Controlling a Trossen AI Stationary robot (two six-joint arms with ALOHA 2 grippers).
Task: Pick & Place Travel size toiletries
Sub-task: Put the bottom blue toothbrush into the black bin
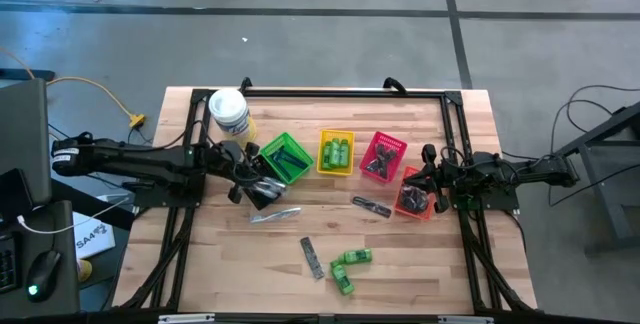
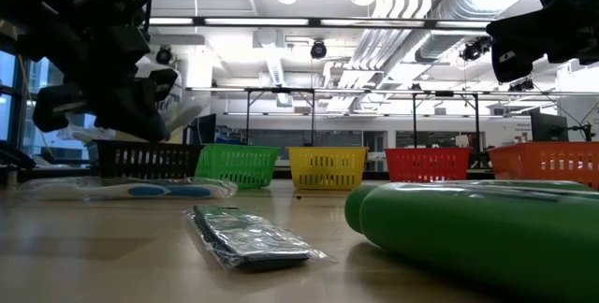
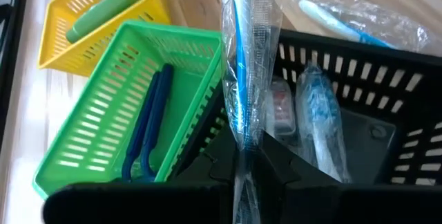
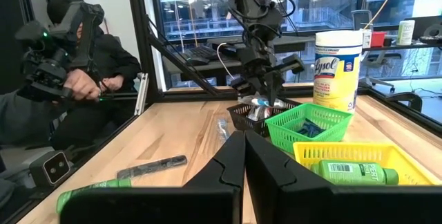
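Left hand (image 3: 238,165) clamped on a clear-wrapped stick (image 3: 242,65) with a blue stripe, held upright over the black basket (image 3: 359,99), just beside the green basket (image 3: 103,134). More wrapped sticks, maybe toothbrushes, lying inside the black basket. Right hand (image 4: 244,156) pressed together, holding nothing, hanging near the orange basket (image 1: 413,194). Green mini bottles (image 1: 350,264) and a dark comb (image 1: 312,257) resting on the tabletop (image 1: 220,264).

Robotics lab or workshop space, indicated by exposed ceiling ducts (image 2: 412,32) and strip lights, a bare concrete floor (image 1: 330,24), a black-framed wooden worktable (image 1: 260,264), a computer mouse (image 1: 40,269) placed alongside, large windows (image 4: 207,10) seen behind.
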